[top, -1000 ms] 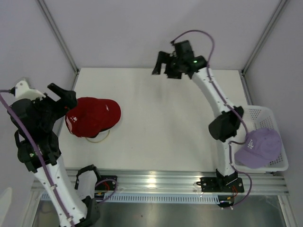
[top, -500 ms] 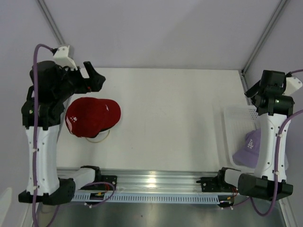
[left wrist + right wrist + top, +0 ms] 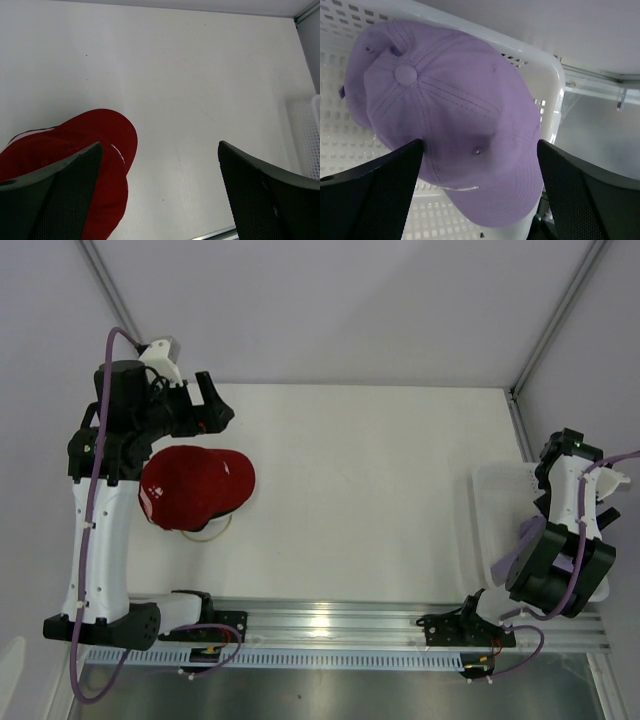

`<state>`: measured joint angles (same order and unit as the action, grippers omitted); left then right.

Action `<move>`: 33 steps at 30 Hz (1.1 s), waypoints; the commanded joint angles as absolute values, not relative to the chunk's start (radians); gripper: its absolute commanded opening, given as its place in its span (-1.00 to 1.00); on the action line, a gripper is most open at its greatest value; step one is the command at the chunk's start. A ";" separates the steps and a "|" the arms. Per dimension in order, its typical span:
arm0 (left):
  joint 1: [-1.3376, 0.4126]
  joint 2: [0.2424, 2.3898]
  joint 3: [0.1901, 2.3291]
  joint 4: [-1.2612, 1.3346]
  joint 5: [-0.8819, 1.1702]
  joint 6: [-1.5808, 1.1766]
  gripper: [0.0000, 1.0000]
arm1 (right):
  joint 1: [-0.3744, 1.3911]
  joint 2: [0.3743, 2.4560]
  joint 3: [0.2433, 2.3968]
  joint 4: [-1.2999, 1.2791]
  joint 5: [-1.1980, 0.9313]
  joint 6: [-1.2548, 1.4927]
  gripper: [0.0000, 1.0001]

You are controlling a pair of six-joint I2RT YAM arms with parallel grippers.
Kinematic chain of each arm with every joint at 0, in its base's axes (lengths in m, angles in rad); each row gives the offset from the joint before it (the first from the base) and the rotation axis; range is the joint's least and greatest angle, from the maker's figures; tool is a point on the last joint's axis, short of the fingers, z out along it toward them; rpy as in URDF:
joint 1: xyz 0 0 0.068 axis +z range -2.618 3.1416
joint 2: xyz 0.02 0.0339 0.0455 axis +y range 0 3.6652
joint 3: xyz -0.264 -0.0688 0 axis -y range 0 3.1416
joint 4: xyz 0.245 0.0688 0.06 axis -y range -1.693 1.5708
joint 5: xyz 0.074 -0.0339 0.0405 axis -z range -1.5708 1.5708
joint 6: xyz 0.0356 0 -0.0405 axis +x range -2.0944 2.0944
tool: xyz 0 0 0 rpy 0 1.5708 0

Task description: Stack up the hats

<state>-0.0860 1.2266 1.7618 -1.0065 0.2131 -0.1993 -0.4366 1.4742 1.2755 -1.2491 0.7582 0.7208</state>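
Two hats in view. Red hat sits at the left of the table, over a wire ring that peeks out at its near edge; whether other hats lie beneath it cannot be told. Lavender hat lies crown-up in the basket at the right edge, well apart from the red one.

Change over the last second: right arm has swung from the far middle of the table across to the basket. Right gripper now hangs directly over the lavender hat, jaws spread wide, holding nothing. Left arm has dipped slightly and moved to the far side of the red hat; left gripper is also wide open and empty, above the brim. Neither hat has shifted.

Reading: transit done, pick of the lavender hat comes next. Needs a descent and a close on the crown, then a carry to the red hat. Soft fabric may bunch or snag on the basket mesh.
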 commanded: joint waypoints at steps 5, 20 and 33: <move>-0.097 1.192 1.779 -0.989 0.204 -0.193 0.99 | -0.448 1.462 1.210 -1.063 0.805 0.666 0.87; -0.097 1.147 1.762 -0.997 0.163 -0.186 0.99 | -0.425 1.292 1.181 -0.954 0.606 0.604 -1.00; -0.097 1.175 1.822 -1.046 0.245 -0.179 0.99 | -0.043 1.170 1.494 -0.666 -0.421 0.155 -0.98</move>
